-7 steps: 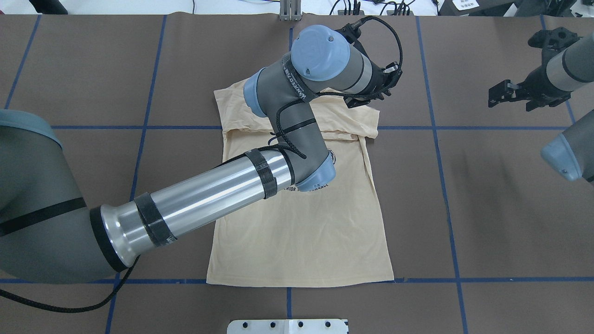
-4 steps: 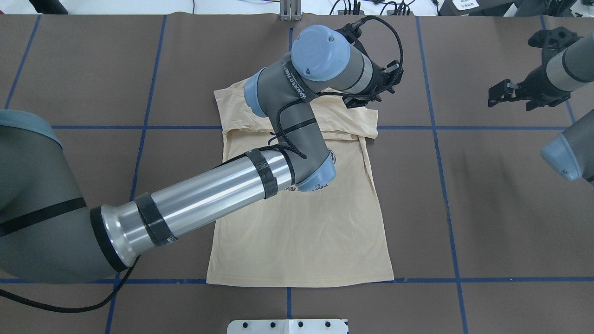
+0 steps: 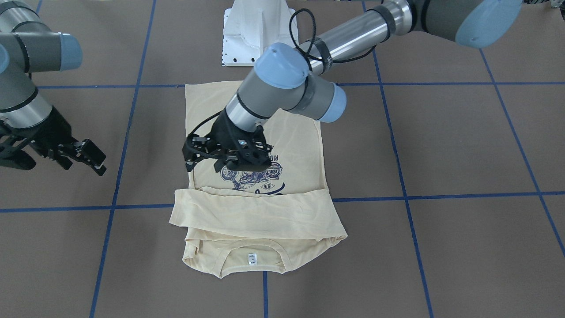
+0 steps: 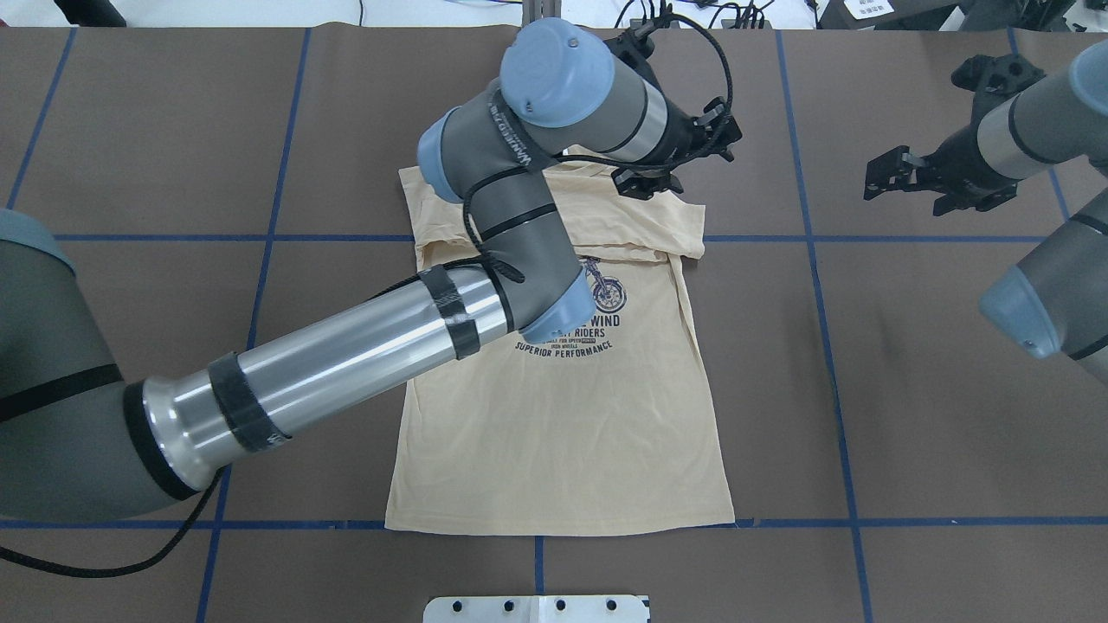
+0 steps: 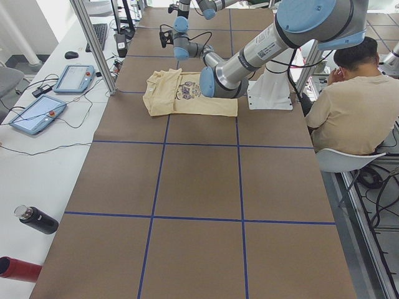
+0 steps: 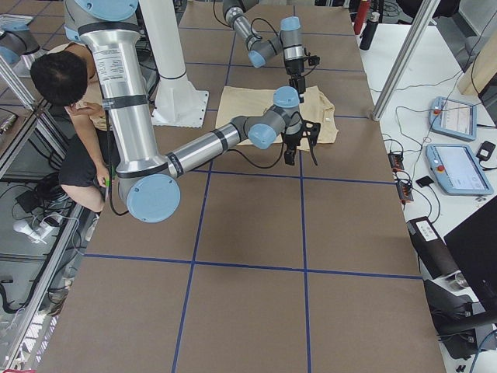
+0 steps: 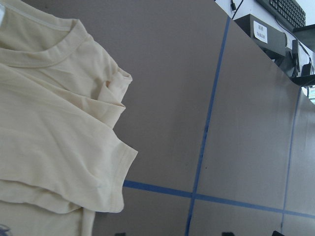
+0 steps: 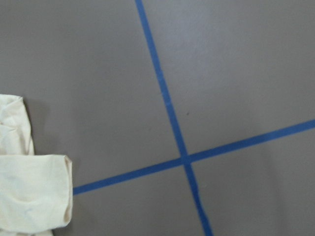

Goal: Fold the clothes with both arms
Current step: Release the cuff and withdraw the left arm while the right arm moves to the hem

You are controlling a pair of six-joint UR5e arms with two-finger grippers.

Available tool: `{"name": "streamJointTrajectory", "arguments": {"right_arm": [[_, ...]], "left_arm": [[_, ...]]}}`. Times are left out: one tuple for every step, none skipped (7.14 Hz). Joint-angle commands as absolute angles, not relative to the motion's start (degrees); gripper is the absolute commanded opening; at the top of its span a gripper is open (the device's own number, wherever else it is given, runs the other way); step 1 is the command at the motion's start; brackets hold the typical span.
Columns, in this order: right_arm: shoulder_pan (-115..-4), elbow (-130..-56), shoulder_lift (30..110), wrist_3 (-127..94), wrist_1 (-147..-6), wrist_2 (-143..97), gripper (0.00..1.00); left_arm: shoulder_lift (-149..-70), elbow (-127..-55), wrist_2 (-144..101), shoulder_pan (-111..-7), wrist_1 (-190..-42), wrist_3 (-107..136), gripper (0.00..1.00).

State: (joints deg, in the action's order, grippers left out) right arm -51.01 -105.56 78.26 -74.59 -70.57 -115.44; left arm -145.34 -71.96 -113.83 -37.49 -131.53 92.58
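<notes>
L gripper (image 4: pixel 649 182) hovers empty, jaws apart, above collar end of shirt (image 4: pixel 563 433); R gripper (image 4: pixel 887 177) likewise apart, well off to side. Shirt flat on table (image 4: pixel 866 389). We reckon sleeves folded in; body folds left.

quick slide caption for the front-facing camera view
Left gripper hovers over the printed chest of a cream T-shirt with sleeves folded across; right gripper stands off to the side.

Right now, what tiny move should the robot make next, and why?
Probably swing the right gripper in toward the T-shirt. Its sleeves already lie folded across the chest and the left gripper hovers open above it, but the right one hangs over bare table, too far to help fold.
</notes>
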Motion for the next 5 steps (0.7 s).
{"name": "streamJointTrajectory", "arguments": {"right_arm": [[-37.6,-111.3,78.5,-92.4,-70.7,-103.9,0.99],[-31.4,-113.9,79.6,-99.4,-70.8,-100.3,0.99],[-23.9,-115.0,81.6,-105.4,-70.8,-94.1,0.98],[-18.4,-115.1,81.7,-108.9,-71.0,-89.1,0.96],[-15.8,-115.4,81.7,-113.4,-71.1,-88.6,0.96]], "left_arm": [[-131.8,-90.0,-115.5,-40.4,-120.6,79.4,0.71],[-123.0,-97.3,-118.3,-42.4,-120.7,74.1,0.71],[-117.5,-100.9,-124.6,-46.2,-120.5,69.0,0.72],[-114.4,-101.0,-128.9,-48.0,-121.1,65.9,0.72],[-114.0,-101.0,-128.8,-48.2,-121.4,65.9,0.73]]}}
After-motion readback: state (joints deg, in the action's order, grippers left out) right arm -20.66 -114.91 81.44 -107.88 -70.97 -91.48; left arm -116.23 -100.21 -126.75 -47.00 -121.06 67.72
